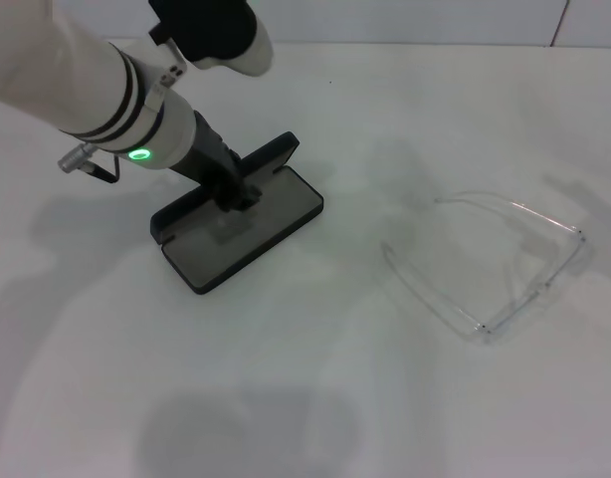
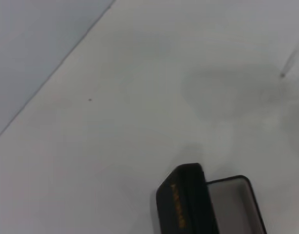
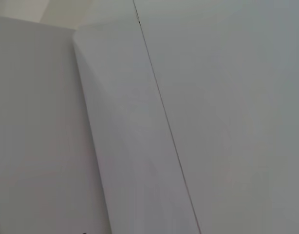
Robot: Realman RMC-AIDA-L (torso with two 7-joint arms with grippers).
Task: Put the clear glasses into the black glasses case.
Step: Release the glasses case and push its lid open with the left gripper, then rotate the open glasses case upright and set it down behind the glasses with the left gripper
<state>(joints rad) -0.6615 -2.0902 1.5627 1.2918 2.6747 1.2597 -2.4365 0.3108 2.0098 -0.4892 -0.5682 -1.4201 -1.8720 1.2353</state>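
Case propped open under left gripper (image 1: pixel 236 191), jaw state unclear.
Black glasses case (image 1: pixel 248 225) bares its lining for clear glasses (image 1: pixel 505 264), well apart on counter (image 1: pixel 315 378).

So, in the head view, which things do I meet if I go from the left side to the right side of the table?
left arm → black glasses case, lying open with the left gripper at its lid → clear glasses, lying on the white table.
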